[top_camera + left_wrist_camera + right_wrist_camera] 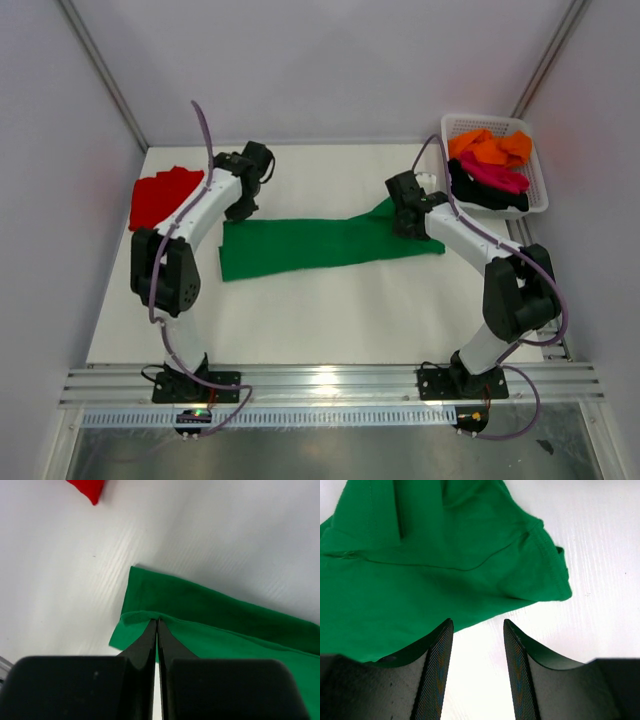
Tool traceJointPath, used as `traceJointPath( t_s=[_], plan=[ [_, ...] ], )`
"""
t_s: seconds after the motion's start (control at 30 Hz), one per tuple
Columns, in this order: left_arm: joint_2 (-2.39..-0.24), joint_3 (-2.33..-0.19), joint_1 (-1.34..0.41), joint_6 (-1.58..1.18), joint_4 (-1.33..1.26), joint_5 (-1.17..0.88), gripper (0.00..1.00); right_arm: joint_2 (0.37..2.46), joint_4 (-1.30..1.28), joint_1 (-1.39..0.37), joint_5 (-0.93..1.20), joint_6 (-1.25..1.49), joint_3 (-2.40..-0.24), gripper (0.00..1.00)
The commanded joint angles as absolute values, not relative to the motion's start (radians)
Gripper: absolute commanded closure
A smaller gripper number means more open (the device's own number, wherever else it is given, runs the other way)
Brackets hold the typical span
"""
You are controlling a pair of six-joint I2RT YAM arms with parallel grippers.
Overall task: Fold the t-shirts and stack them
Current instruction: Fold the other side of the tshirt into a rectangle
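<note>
The green t-shirt [320,245] lies folded into a long strip across the middle of the table. My left gripper [240,208] is over its left end and is shut on a pinch of the cloth's folded edge [158,620]. The green t-shirt [220,615] runs off to the right in the left wrist view. My right gripper [408,226] hangs over the shirt's right end, open, with only bare table between its fingers [477,625]. The green t-shirt [420,555] lies just beyond the fingertips, and its edge passes under the left finger. A red t-shirt [160,196] lies folded at the far left.
A white mesh basket [540,190] stands at the back right with orange [490,148], magenta [497,176] and black [476,190] shirts in it. The red t-shirt's corner [87,487] shows at the top of the left wrist view. Grey walls close in on both sides.
</note>
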State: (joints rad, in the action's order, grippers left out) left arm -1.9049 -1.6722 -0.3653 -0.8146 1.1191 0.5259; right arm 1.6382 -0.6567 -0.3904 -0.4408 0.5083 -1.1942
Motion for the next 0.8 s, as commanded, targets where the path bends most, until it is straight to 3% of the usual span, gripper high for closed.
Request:
traceJointPath(
  t_s=[0.0, 0.43, 0.77],
  plan=[
    [-1.864, -1.710, -0.357, -0.819, 1.218, 0.655, 1.00, 1.626, -0.618, -0.390, -0.437, 0.529, -1.189, 0.51],
    [-2.129, -1.643, -0.341, -0.916, 1.296, 0.692, 1.00, 1.600, -0.618, -0.388, -0.466, 0.499, -1.172, 0.51],
    [-2.157, -1.641, -0.339, -0.954, 1.261, 0.715, 1.00, 1.563, -0.614, -0.388, -0.476, 0.494, -1.117, 0.51]
  ],
)
